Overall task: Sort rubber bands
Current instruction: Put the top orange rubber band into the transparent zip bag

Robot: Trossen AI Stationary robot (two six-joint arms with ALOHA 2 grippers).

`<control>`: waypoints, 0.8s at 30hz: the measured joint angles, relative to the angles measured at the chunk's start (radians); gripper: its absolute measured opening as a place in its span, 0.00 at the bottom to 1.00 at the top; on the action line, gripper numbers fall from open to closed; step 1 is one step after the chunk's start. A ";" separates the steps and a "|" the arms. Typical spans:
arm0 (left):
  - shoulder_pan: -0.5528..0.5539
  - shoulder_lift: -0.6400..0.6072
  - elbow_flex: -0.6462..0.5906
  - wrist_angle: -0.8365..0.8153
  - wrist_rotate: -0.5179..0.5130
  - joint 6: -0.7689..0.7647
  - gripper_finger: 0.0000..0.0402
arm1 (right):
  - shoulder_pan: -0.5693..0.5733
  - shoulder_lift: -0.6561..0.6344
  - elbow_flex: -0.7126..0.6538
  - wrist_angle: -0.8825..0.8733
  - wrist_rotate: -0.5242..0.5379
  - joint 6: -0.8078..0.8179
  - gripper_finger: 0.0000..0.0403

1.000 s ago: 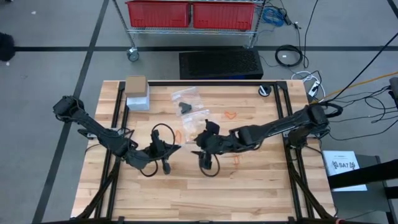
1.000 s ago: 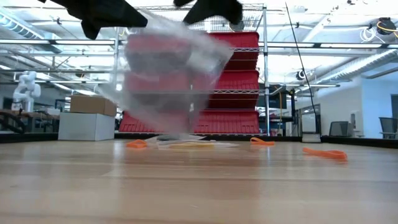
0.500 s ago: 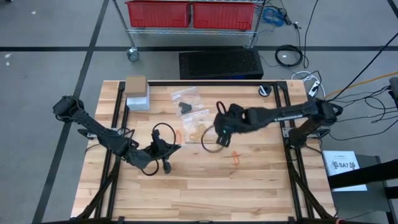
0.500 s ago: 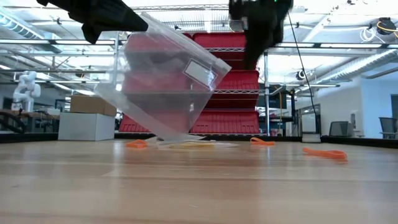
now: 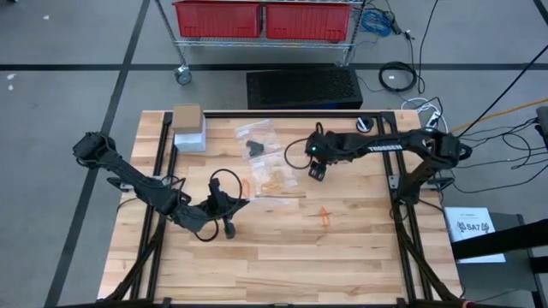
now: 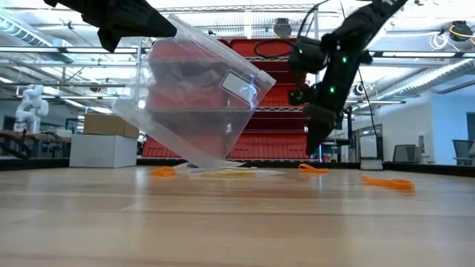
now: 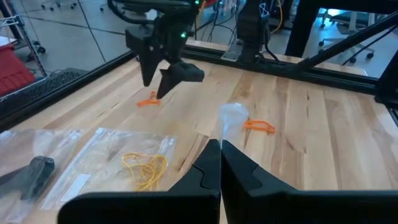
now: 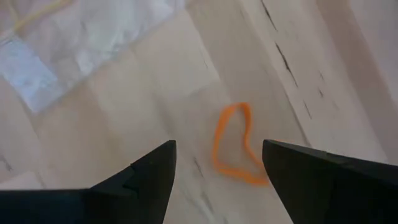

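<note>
Overhead, the right pincer (image 5: 317, 171) hangs toward one o'clock of the worktop (image 5: 360, 257) centre, the left pincer (image 5: 229, 208) near eight o'clock, an orange rubber band (image 5: 324, 216) at four o'clock. Level across, the left pincer is clamped on a clear bag (image 6: 197, 104) tilted above yellow rubber bands (image 6: 223, 173). Right wrist: fingers (image 8: 149, 177) apart, an orange rubber band (image 8: 236, 144) between them below; left wrist: fingers (image 7: 208, 168) together on the bag.

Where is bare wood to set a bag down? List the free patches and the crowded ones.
Free: the near strip of the table, below the left claw and the orange rubber band. Crowded: the middle, where clear bags lie by the right claw, and the far left corner, taken by boxes.
</note>
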 joint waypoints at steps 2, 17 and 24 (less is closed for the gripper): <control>0.002 0.000 0.000 0.000 0.000 0.000 0.00 | -0.029 0.009 -0.022 0.046 -0.031 -0.030 0.58; 0.019 0.000 0.000 -0.002 0.022 0.003 0.00 | -0.097 0.140 -0.026 0.087 -0.095 -0.056 0.28; 0.019 0.000 0.000 -0.005 0.022 0.004 0.00 | 0.017 0.024 -0.008 0.067 -0.148 0.034 0.03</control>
